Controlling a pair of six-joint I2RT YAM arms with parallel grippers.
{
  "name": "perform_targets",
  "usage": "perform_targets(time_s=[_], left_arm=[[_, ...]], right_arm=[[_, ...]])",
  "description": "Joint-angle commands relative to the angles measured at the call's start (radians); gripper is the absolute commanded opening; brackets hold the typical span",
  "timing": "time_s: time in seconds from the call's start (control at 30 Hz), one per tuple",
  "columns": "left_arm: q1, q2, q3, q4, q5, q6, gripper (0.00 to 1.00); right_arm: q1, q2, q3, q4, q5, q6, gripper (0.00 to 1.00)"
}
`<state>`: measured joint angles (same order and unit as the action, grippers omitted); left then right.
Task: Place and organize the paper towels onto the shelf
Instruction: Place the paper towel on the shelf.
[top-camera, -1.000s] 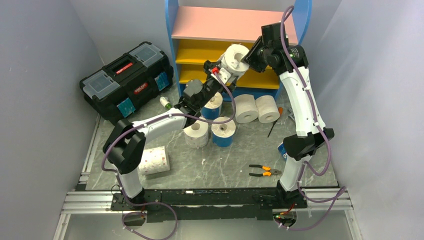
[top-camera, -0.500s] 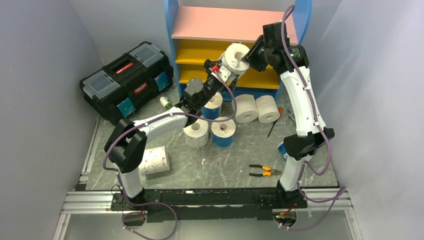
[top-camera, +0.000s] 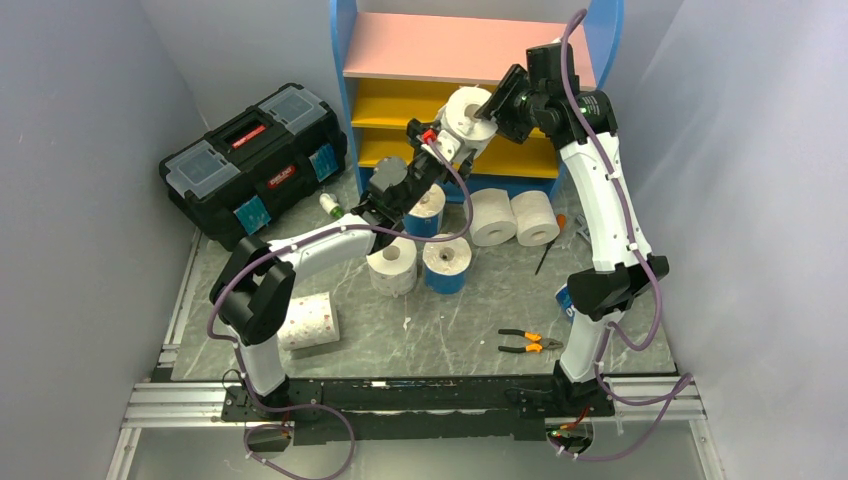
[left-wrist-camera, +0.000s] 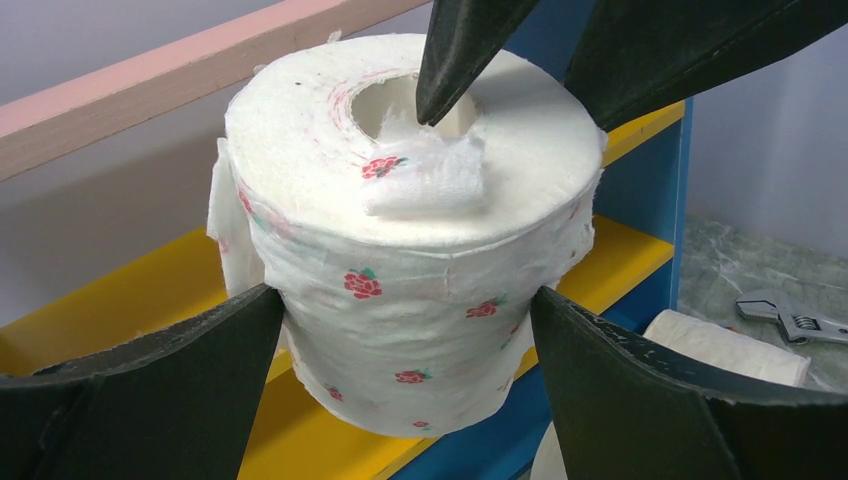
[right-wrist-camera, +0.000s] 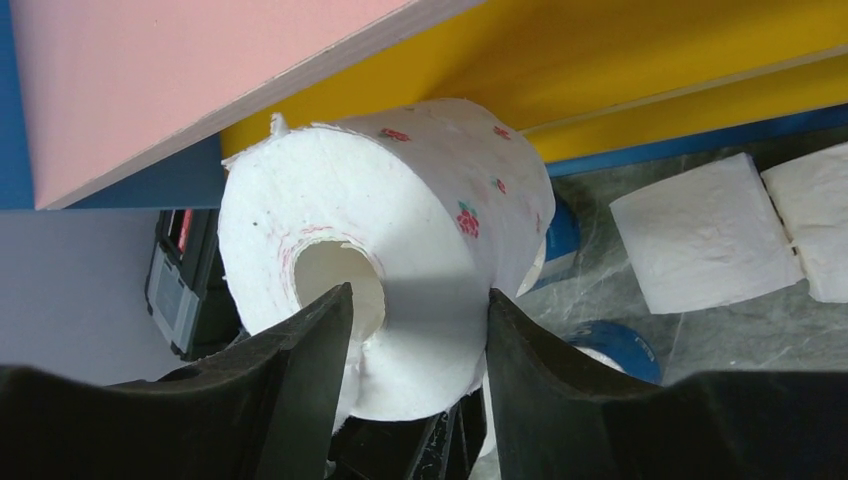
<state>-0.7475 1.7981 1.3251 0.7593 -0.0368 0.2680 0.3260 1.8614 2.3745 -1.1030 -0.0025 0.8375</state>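
rose-dotted roll (left-wrist-camera: 420, 270) in the left fingers (left-wrist-camera: 190, 375) — at the shelf's (top-camera: 450, 45) open front

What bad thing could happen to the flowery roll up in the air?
1. The left gripper only squeezes the flowery roll by its soft sides, so it might slip and drop.
2. The right gripper has one finger in the core, beside a torn flap; pulling out could snag it and tug the roll loose.

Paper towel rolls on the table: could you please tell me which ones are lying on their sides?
The pink-dotted roll beside the left arm's base. It alone shows its printed side upward; the two plain white rolls by the shelf also lie on their sides, and the other rolls on the table stand on end, cores facing up.
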Motion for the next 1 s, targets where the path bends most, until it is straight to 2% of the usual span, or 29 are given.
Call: perform_targets(time_s=[0.0,0.27,0.63,0.83,0.97], left_arm=[[-0.01,0.014,0.056,0.048,0.006,-0.015,0.99],[-0.008,0.01,0.065,0.044,-0.003,-0.028,0.97],[-0.008,0.007,0.069,0.046,-0.016,-0.046,0.96],[0.001,0.005,0.063,0.043,-0.047,-0.1,0.96],[0.017,-0.004,0.048,0.052,-0.054,-0.162,0.96]], right_arm=[[0.003,-0.018,0.0,0.07,-0.065,-0.003,0.54],[-0.001,-0.052,-0.036,0.099,-0.077,-0.009,0.73],[-0.016,-0.087,-0.07,0.138,-0.107,-0.009,0.82],[-0.03,-0.126,-0.155,0.222,-0.145,-0.004,0.82],[-0.031,-0.088,-0.107,0.197,-0.166,-0.016,0.82]])
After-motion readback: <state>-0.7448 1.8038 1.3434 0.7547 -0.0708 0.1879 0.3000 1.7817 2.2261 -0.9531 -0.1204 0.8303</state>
